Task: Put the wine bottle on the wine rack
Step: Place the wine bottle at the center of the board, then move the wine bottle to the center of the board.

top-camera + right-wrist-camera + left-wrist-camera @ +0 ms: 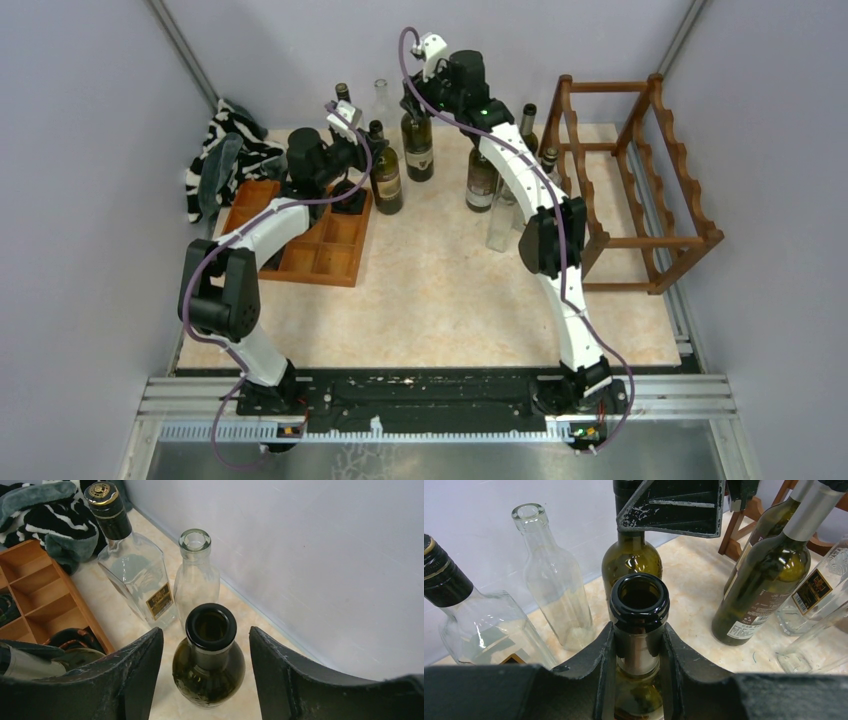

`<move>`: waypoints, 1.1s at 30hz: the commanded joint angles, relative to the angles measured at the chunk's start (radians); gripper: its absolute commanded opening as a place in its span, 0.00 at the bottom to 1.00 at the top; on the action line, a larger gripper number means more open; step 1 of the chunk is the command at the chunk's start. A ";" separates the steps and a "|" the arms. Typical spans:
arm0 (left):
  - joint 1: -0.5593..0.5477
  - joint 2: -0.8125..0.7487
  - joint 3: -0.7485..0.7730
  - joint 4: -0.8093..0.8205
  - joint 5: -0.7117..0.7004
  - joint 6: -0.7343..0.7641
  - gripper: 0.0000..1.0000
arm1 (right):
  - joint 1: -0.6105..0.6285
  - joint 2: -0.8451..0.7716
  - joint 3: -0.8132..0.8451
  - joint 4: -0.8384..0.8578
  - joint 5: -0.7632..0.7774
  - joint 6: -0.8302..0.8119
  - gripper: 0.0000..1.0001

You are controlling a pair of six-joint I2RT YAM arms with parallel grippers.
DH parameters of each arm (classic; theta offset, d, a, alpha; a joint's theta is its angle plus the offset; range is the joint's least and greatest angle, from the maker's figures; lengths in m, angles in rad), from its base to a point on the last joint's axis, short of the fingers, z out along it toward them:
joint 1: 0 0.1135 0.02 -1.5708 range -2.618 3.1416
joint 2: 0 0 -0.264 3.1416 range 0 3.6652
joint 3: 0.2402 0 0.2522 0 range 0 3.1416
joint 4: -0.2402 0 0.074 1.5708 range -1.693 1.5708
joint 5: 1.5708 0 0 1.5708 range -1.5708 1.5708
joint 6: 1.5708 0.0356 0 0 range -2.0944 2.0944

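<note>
left arm pose: base at near-left edge, elbow folded up by the table's [450, 290] left side, forearm angled far-right over the orange tray [330, 255], wrist beside a bottle neck
left gripper [639, 645]: jaws opening around the neck of the wine bottle [639, 597], just below its open dark rim; fingers [599, 665] on both sides
wine bottle location: standing upright on the table just right of the tray's far corner [386, 180], well left of the wine rack, not on it
right arm pose: base at near-right edge, upper link rising to an elbow in front of the rack, forearm stretched far-left to the back centre, wrist tipped down
right gripper [206, 640]: jaws spread, one on each side of the second green bottle [210, 665], a clear gap both sides in the right wrist view
second green bottle location: upright at back centre [418, 145], just behind the wine bottle
wine rack [686, 170]: dark wooden frame with wavy rails, far-right of the table, no bottle seen on it
nearby: square clear bottle [135, 575] and round clear bottle [196, 580] by the back wall; striped cloth [225, 150] at far-left; more green bottles [482, 180] stand between the arms and the rack
</note>
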 commanded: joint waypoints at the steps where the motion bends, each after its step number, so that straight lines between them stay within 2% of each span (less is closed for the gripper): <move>1: 0.006 -0.040 0.003 0.029 0.018 -0.012 0.40 | 0.011 -0.070 0.059 0.027 -0.023 -0.010 0.66; 6: 0.006 -0.077 0.008 -0.004 -0.019 -0.070 0.80 | 0.010 -0.162 0.050 -0.032 -0.037 -0.059 0.80; 8: 0.006 -0.100 0.013 -0.028 -0.037 -0.079 0.90 | 0.006 -0.219 0.024 -0.047 -0.048 -0.074 0.84; 11: 0.006 -0.138 0.024 -0.068 -0.059 -0.084 0.98 | -0.004 -0.315 -0.022 -0.082 -0.064 -0.086 0.88; 14: 0.006 -0.189 0.049 -0.152 -0.095 -0.081 0.99 | -0.024 -0.418 -0.094 -0.146 -0.116 -0.085 0.89; 17: 0.008 -0.268 0.067 -0.237 -0.143 -0.089 0.99 | -0.062 -0.550 -0.244 -0.173 -0.189 -0.072 0.89; 21: 0.010 -0.374 0.067 -0.328 -0.038 -0.144 0.99 | -0.104 -0.658 -0.395 -0.246 -0.189 -0.116 0.89; 27: 0.010 -0.463 -0.027 -0.367 0.223 -0.357 0.99 | -0.111 -0.652 -0.474 -0.313 -0.041 -0.122 0.89; 29: 0.010 -0.508 -0.080 -0.362 0.249 -0.379 0.99 | -0.116 -0.636 -0.484 -0.303 0.040 -0.118 0.89; 33: 0.010 -0.601 -0.164 -0.428 0.228 -0.320 0.99 | -0.134 -0.595 -0.474 -0.306 0.085 -0.101 0.88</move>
